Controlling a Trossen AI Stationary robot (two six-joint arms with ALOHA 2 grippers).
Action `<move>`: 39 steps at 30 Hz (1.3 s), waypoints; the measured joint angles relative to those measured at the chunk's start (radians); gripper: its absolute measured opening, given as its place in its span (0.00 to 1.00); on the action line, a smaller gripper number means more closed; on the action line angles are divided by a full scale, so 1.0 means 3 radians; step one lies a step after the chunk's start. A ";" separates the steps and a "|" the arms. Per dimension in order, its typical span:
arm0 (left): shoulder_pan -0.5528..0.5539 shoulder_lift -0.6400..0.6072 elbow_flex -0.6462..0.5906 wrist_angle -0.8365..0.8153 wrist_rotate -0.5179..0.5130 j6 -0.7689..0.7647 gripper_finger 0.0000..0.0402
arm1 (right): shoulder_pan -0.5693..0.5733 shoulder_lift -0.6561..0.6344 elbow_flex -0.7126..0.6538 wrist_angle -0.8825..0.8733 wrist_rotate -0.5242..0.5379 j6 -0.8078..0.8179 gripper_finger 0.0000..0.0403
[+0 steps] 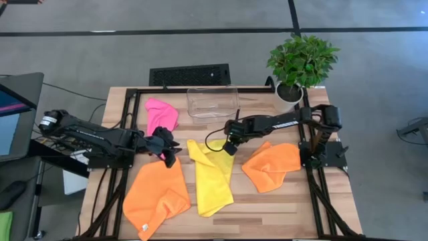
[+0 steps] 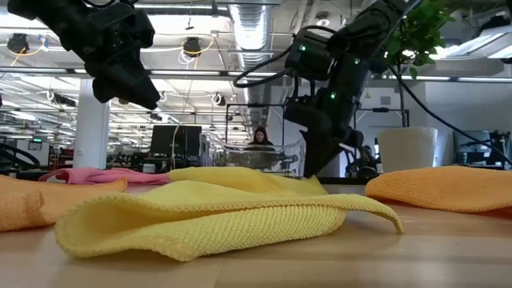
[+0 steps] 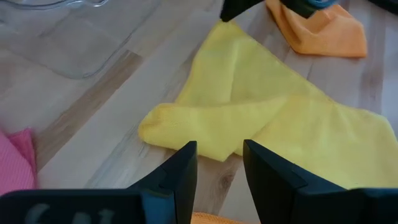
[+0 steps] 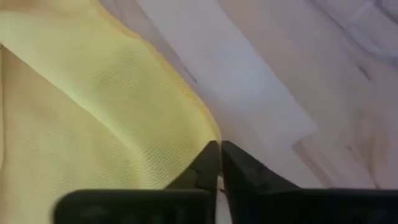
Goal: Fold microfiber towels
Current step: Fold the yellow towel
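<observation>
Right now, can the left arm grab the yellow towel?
Probably yes. The left gripper hangs open above the wood just beside the yellow towel, and nothing lies between them. The right gripper sits at the towel's far corner, out of the way.

Bright, even overhead light, soft shadows; right wrist view perhaps slightly blurred.

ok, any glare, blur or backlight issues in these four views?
High view: even light, sharp. Low view: bright ceiling lights backlight both arms into silhouettes; the yellow towel up front is sharp, the room behind soft. Left wrist view: left gripper blurred up close, clear bin shows pale reflections. Right wrist view: right gripper out of focus, table washed out.
</observation>
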 joint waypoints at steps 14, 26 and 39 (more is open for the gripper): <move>0.0176 0.0779 -0.0103 0.0511 -0.0123 0.0643 0.30 | 0.0110 -0.0008 0.0001 0.0154 0.0019 -0.0088 0.02; 0.0179 0.1674 -0.0052 0.1241 -0.0668 0.1533 0.30 | 0.0107 -0.0008 0.0004 0.0155 0.0014 -0.0094 0.02; 0.0313 0.1917 0.0089 0.1116 -0.0832 0.1336 0.30 | 0.0107 -0.0010 0.0006 0.0155 0.0013 -0.0093 0.02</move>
